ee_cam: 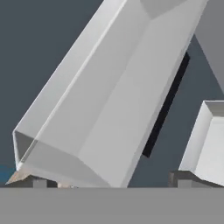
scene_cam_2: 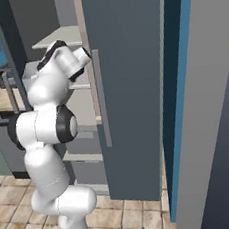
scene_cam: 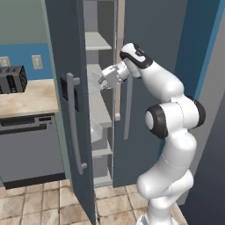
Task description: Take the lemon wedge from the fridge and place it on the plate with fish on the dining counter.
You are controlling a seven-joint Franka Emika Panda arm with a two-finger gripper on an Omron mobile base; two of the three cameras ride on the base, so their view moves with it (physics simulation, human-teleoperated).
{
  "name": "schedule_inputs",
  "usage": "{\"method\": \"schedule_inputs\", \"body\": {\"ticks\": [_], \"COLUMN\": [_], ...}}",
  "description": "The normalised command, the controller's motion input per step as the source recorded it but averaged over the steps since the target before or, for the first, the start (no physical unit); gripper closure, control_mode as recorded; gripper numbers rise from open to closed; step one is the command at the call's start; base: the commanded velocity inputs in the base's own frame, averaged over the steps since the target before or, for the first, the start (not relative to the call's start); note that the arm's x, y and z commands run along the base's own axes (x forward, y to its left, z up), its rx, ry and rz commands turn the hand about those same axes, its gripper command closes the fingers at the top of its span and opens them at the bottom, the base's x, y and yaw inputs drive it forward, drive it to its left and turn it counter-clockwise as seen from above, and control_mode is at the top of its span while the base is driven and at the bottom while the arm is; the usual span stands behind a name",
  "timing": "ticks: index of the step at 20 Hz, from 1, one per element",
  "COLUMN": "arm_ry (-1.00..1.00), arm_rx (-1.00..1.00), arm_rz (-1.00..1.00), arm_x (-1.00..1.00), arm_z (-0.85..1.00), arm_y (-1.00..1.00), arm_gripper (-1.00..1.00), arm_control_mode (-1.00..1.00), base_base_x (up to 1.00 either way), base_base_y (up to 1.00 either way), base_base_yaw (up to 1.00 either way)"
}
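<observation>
Hand view faced light grey bins (ee_cam: 109, 100) inside the fridge (scene_cam: 70, 66); no lemon wedge could be made out ahead of the end effector (scene_cam: 102, 81), its finger spacing indeterminate.

Fridge (scene_cam: 74, 110) ahead, left door swung open. Tool (scene_cam: 102, 80) inside opening, at shelves (scene_cam: 97, 41). Dishwasher (scene_cam: 28, 147) left of fridge, under bench (scene_cam: 26, 97); toaster (scene_cam: 11, 79) on bench.

No readable text, labels, brands or numbers anywhere. Fridge (scene_cam: 70, 110) door, at 9 o'clock of the arm, carries a dark panel with nothing legible on it. Toaster (scene_cam: 12, 79) at 9 o'clock and the wall outlet (scene_cam: 37, 62) are both unmarked.
</observation>
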Motion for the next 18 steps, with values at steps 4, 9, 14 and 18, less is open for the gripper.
{"method": "schedule_inputs", "body": {"ticks": [4, 9, 14, 18], "arm_ry": [0.00, 0.00, 0.00, 0.02], "arm_rx": [0.00, 0.00, 0.10, 0.13], "arm_rz": [0.07, 0.03, 0.01, 0.00], "arm_x": [-0.07, 0.00, 0.00, 0.00], "arm_z": [0.00, -0.03, -0.08, -0.13], "arm_y": [1.00, 1.00, 1.00, 0.85], "arm_gripper": [-1.00, -1.00, -1.00, -1.00], "arm_control_mode": [-1.00, -1.00, -1.00, -1.00], "base_base_x": [0.00, 0.00, 0.00, 0.00], "base_base_y": [0.00, 0.00, 0.00, 0.00], "base_base_yaw": [0.00, 0.00, 0.00, 0.00]}}
